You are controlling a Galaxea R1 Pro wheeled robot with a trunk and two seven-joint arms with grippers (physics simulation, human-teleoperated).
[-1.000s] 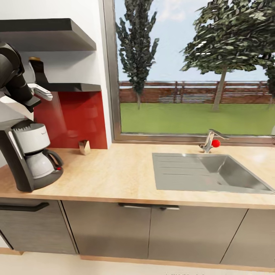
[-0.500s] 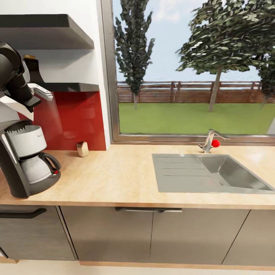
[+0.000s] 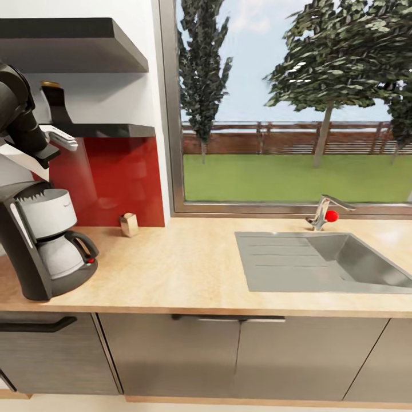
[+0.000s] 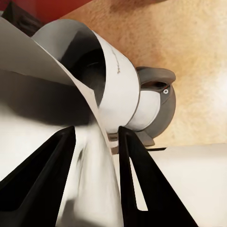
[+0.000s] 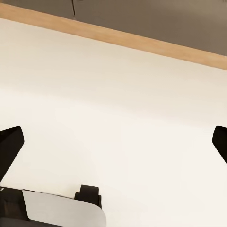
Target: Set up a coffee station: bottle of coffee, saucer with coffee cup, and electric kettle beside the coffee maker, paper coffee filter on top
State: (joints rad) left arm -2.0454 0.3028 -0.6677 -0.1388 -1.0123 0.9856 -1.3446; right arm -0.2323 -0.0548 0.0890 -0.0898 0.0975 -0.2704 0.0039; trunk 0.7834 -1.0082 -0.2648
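At the far left of the head view your left arm [image 3: 17, 123] hangs above the coffee maker [image 3: 46, 246], which stands on the tabletop [image 3: 183, 269] at the lower left of the frame. It has a black body, a pale grey filter basket on top and a grey carafe with a dark handle and a small red switch at its base. In the left wrist view the left gripper [image 4: 97, 161] has its jaws clenched on a paper coffee filter [image 4: 56, 61], a thin white sheet that curls up from between the dark fingers [image 4: 137, 189] and hangs just above the coffee maker's open basket.

Behind the arm, on the lower of two dark shelves [image 3: 109, 130] at the upper left, stands the bottle of coffee [image 3: 56, 103], dark with a golden cap. Below it is a red backsplash [image 3: 117, 183], and a small tan box [image 3: 129, 224] sits on the tabletop against it.

Further right a large window [image 3: 292, 103] shows trees, grass and a fence. A steel sink [image 3: 326, 269] is set in the light wood tabletop at the right, with a tap and a red knob [image 3: 331, 216] behind it. Grey cabinet doors [image 3: 240, 357] run along the bottom.

In the right wrist view your right gripper [image 5: 113, 142] has its jaws released and spread wide, the dark tips at opposite edges of the frame over a pale floor [image 5: 113, 94].
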